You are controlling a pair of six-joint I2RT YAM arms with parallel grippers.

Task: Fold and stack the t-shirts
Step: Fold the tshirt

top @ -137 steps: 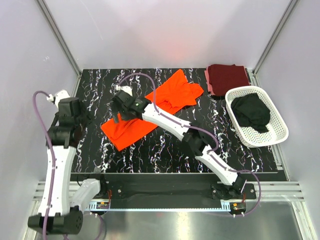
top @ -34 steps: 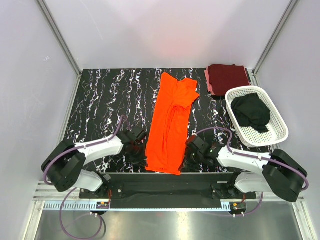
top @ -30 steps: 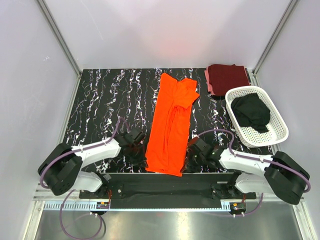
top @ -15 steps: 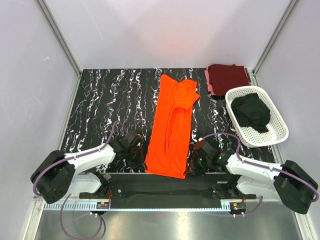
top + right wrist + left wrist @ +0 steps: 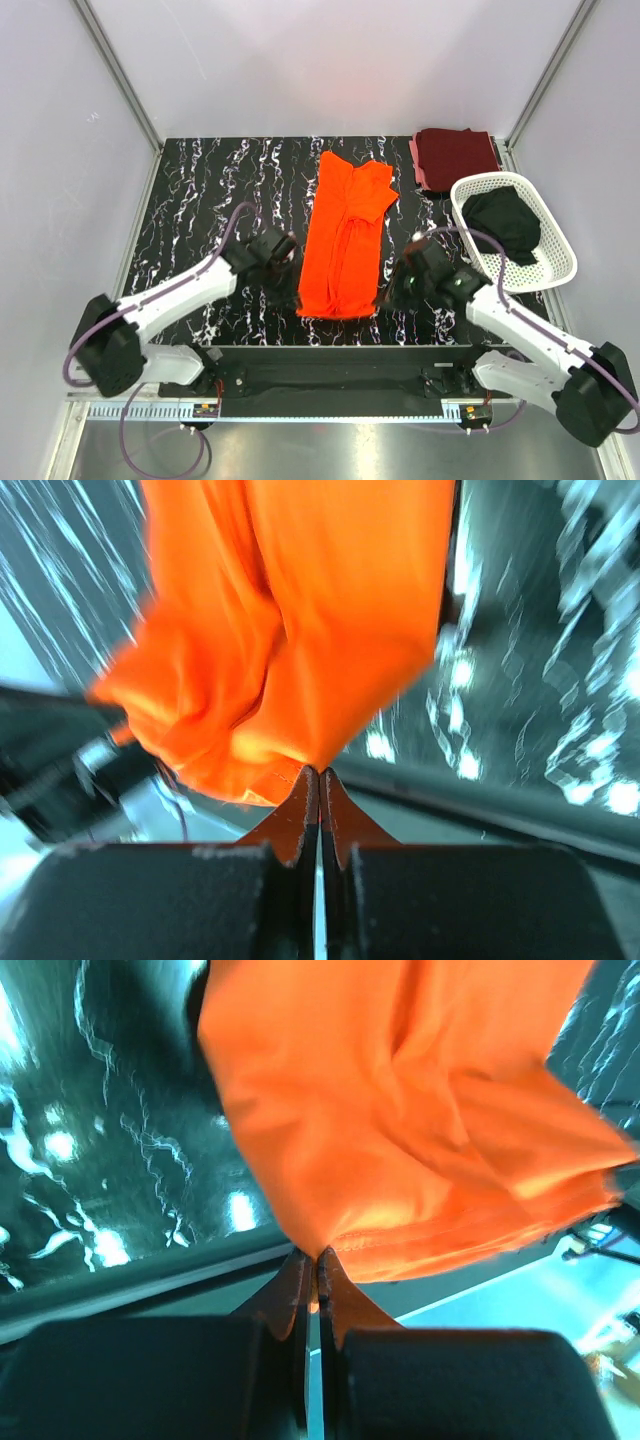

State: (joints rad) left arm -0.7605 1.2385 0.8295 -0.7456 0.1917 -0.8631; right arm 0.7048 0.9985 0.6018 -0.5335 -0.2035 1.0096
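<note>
The bright orange t-shirt lies in a long narrow strip down the middle of the black marbled table, its near hem raised off the surface. My left gripper is shut on the hem's left corner. My right gripper is shut on the right corner. Orange cloth hangs from both pairs of jaws. A dark maroon t-shirt lies folded at the far right corner. A black t-shirt sits bundled inside the white basket.
The white perforated basket stands at the right edge of the table, close to my right arm. Grey walls enclose the table on three sides. The table's near edge runs just below both grippers.
Both grippers have lifted the orange shirt's near hem and carried it away from the near edge toward the far side. The strip of cloth on the table now looks shorter.
</note>
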